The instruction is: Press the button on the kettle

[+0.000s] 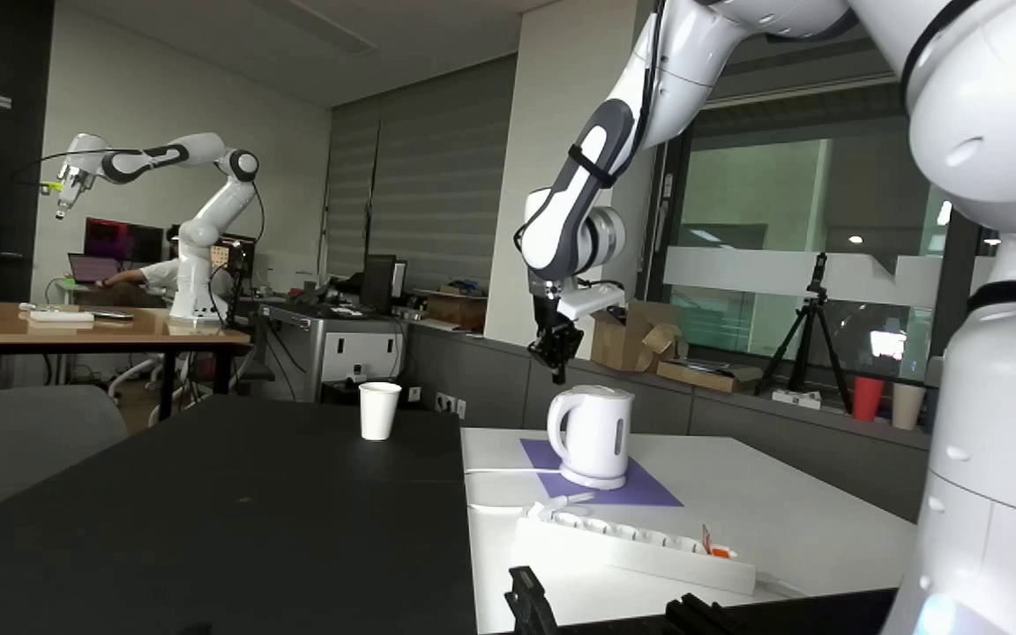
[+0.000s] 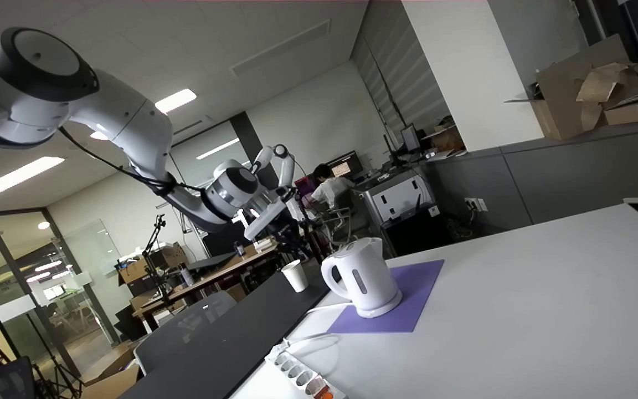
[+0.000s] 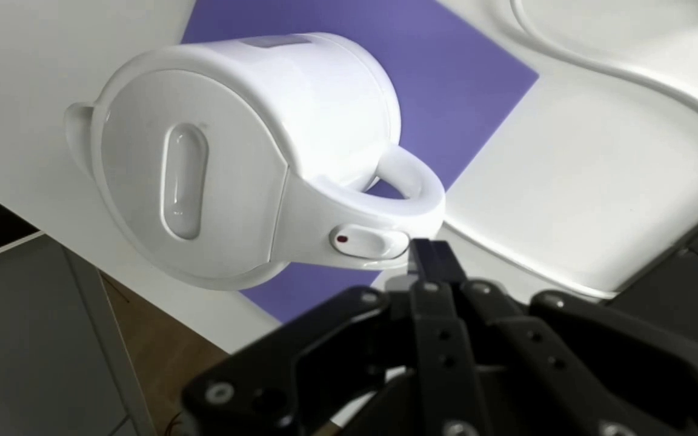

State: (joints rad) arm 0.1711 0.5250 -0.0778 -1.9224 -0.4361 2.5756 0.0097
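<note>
1. Foreground tables. White table [image 2: 518, 310]: cut off by the right and bottom edges in an exterior view. Black table [image 1: 252, 511]: lower left in an exterior view, cut off below. Quantity: 2.
2. Robot arms. Near arm [image 1: 676, 88]: cut off by the frame edges in both exterior views. Far arm [image 1: 217, 212]: upper left in an exterior view. Quantity: 2.
3. Purple sheet [image 3: 464, 91]: flat on the white table, upper middle of the wrist view; cut off at the top edge, partly hidden by the kettle [image 3: 234, 169]. Quantity: 1.
4. Kettle: white, upright on the purple sheet, left of centre in the wrist view, right of centre in both exterior views. Underside hidden. Loop handle [image 3: 425, 181] towards the middle of the wrist view. Quantity: 1.
5. Power strip [image 1: 636, 556]: white, on the white table, lower right in an exterior view; orange-red piece [image 1: 720, 553] at one end; sockets too small for a sure count. Quantity: 1.
6. Gripper [image 3: 432, 245]: black, at the bottom of the wrist view, rear part cut off; indistinct in both exterior views. Two fingers [image 3: 431, 309], narrow, set together, tips meeting. They hide the loop handle's outer end in the wrist view; contact cannot be told. Quantity: 1.
7. White cup [image 1: 378, 410]: upright on the black table, left of centre in both exterior views; interior mostly hidden. Quantity: 1.
8. Button [image 3: 370, 242]: oval, atop the loop handle, just beside the fingers in the wrist view; red mark [image 3: 342, 239] at its left end; too small to make out in both exterior views. Quantity: 1.
</note>
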